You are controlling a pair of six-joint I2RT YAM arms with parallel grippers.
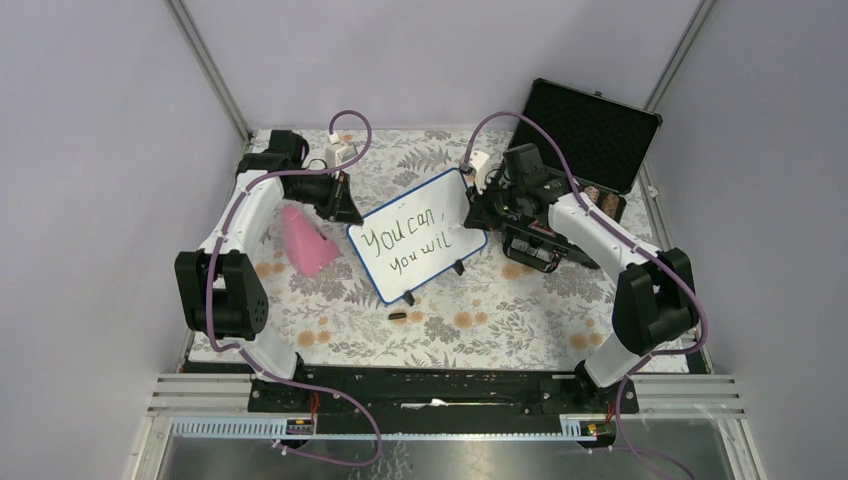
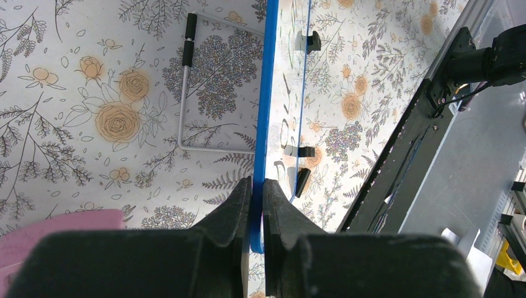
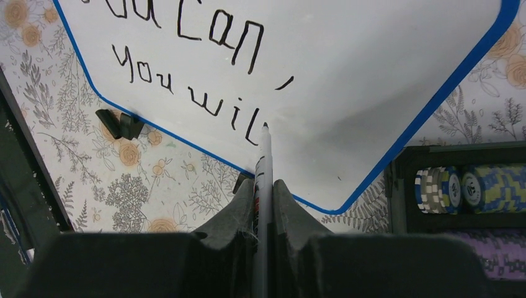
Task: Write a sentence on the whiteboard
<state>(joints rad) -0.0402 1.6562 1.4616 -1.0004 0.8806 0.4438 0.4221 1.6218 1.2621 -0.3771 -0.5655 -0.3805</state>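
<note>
L gripper (image 2: 257, 186): jaws almost fully closed, pinching the thin blue frame of the small rectangular white whiteboard (image 1: 440, 205) at its left end. In the left wrist view the board shows edge-on, frame running straight betw. the two black fingers (image 2: 231, 211).

R gripper (image 3: 265, 186): jaws narrow, clamped on a slim white marker (image 3: 262, 164) w/ a dark tip. The marker pokes fwd out of the fingers. Its tip sits at the board surface just right of the last letter; looks like contact, can't be sure.

Whiteboard sits mid-table on the floral-print table cover (image 1: 500, 310), betw. both arms and turned at an angle. Small black clip feet on its near long edge. A thin bent metal wire stand (image 2: 185, 99) w/ black sleeves meets the frame on the back side.

Dark handwritten sentence (image 3: 186, 68), two lines, reads "You can ," then "you wil".

Other items:
- Pink wedge-shaped object (image 1: 305, 240) on the cover, just left of the board.
- Small dark item (image 1: 397, 316) near the board's front edge.
- Open black foam-lined case (image 1: 590, 130) at far right.
- Striped poker chips (image 3: 440, 189) in a tray beside the board's right corner.
</note>
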